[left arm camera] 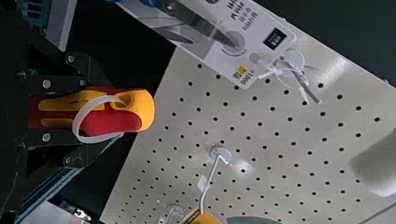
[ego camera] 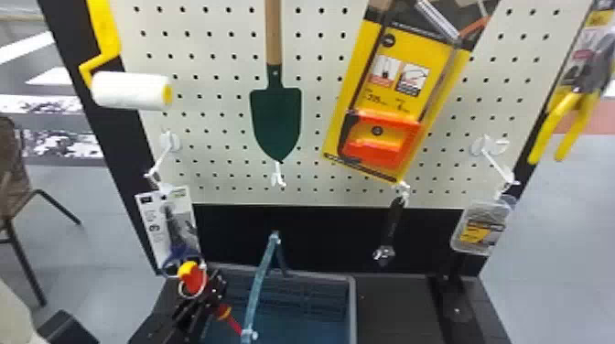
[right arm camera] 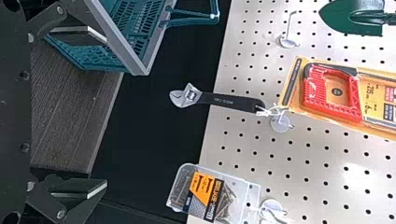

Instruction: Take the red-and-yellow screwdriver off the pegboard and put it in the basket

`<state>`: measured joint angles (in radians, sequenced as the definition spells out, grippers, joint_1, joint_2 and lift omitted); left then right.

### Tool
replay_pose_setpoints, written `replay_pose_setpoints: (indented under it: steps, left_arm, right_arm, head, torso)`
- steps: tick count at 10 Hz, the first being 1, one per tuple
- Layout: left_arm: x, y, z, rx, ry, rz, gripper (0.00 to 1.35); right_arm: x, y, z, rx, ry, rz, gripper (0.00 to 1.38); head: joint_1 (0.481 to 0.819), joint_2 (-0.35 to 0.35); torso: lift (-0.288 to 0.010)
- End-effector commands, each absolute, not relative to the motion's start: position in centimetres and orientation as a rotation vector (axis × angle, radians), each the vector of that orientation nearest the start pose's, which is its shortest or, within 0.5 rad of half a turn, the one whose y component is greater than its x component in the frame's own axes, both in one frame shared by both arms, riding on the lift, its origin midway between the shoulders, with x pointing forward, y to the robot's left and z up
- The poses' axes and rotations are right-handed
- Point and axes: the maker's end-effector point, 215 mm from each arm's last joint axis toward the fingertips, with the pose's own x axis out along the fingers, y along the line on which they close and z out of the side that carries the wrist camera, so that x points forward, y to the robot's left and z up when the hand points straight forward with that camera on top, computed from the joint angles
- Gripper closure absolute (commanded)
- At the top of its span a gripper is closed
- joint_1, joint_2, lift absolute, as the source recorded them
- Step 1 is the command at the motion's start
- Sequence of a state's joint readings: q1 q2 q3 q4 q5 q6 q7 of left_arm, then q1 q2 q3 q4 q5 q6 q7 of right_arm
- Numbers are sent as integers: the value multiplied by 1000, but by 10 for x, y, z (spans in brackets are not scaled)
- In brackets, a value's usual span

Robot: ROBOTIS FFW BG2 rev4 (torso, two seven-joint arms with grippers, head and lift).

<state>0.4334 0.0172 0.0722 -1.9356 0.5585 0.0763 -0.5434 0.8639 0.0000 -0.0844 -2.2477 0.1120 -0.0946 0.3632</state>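
The left pincer [left arm camera: 86, 114] grasps the red-and-yellow screwdriver [left arm camera: 140, 109], shaft [ego camera: 234, 323] slanting down and right from it towards the basket [ego camera: 352, 311]; the right pincer [right arm camera: 106, 112] is released.

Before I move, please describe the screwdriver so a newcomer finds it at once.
Below the pegboard is the basket. At its left side, the left end effector grips the screwdriver. Its red-and-yellow handle has a white loop, unlike the nearby blue-handled scissors.

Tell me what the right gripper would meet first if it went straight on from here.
The right gripper would probably meet the hanging wrench, roughly in line with the gap between its open fingers, though depth is unclear.
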Motion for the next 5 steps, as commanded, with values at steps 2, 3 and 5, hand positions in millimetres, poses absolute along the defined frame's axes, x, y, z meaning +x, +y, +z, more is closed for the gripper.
replay_pose_setpoints:
  steps: [2,3,5]
  left_arm:
    - [441,154,-333,-571,-3,-485,1211]
    - [442,151,-334,-575,3,-492,1211]
    - [442,141,-341,-585,41,-520,1211]
  right_arm:
    - [329,-189,-352,-153,125,320,211]
    - [329,-189,-352,-153,123,320,211]
    - [328,-189,-352,-151,123,321,211]
  head:
    - [549,0]
    - [549,0]
    - [549,0]
  torso:
    - [-100]
    - [-100]
    - [-100]
